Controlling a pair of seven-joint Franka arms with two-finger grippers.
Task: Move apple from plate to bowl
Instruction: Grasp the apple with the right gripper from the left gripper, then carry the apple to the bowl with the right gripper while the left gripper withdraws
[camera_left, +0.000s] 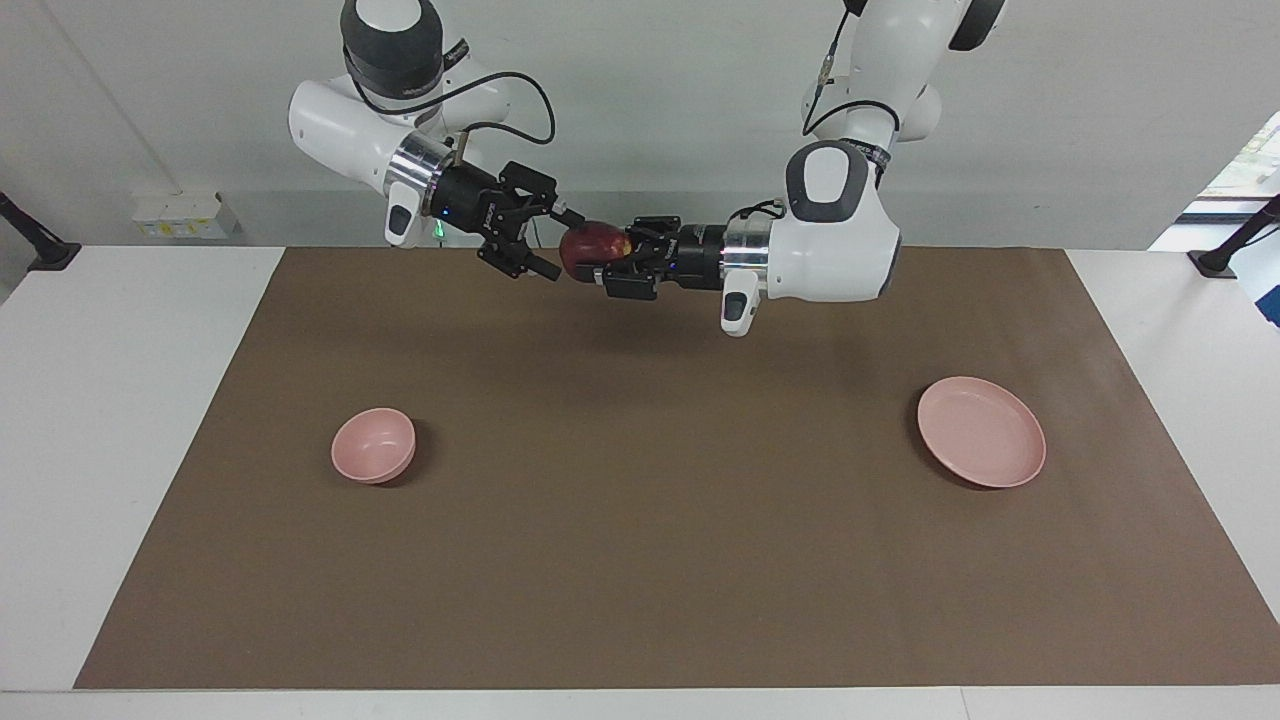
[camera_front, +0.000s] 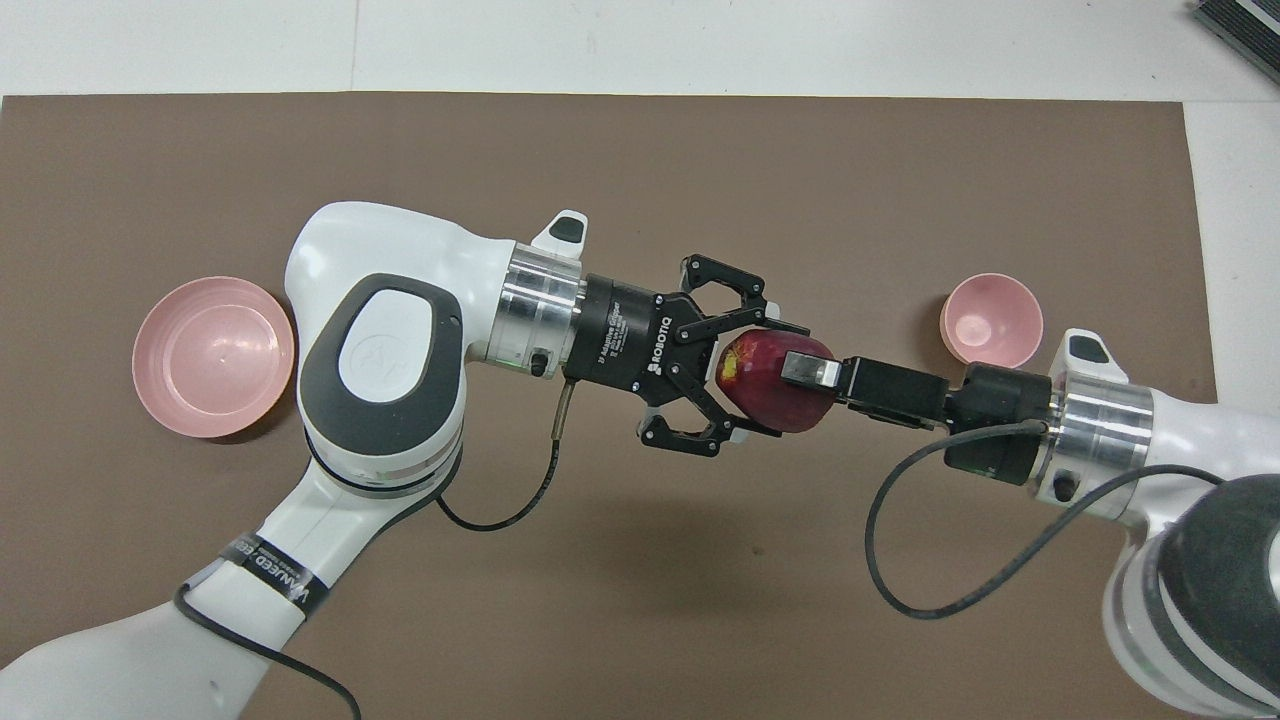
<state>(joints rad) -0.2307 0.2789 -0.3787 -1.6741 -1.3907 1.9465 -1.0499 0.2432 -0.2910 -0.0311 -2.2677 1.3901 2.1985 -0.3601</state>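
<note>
Left gripper (camera_left: 598, 262) is gripping the apple (camera_left: 588, 247) in mid-air, upper centre of the facing frame, over the brown mat (camera_left: 640, 560). Right gripper (camera_left: 553, 240) is reaching in from upper left, its fingers spread wide around the apple's free end. The bowl (camera_left: 373, 445) is sitting at centre-left, the plate (camera_left: 981, 432) at centre-right.

A white table (camera_left: 120, 400) is being covered by a brown mat (camera_left: 640, 560), on which a pink bowl (camera_left: 373, 445) and pink plate (camera_left: 981, 431) are being rested, well apart.
</note>
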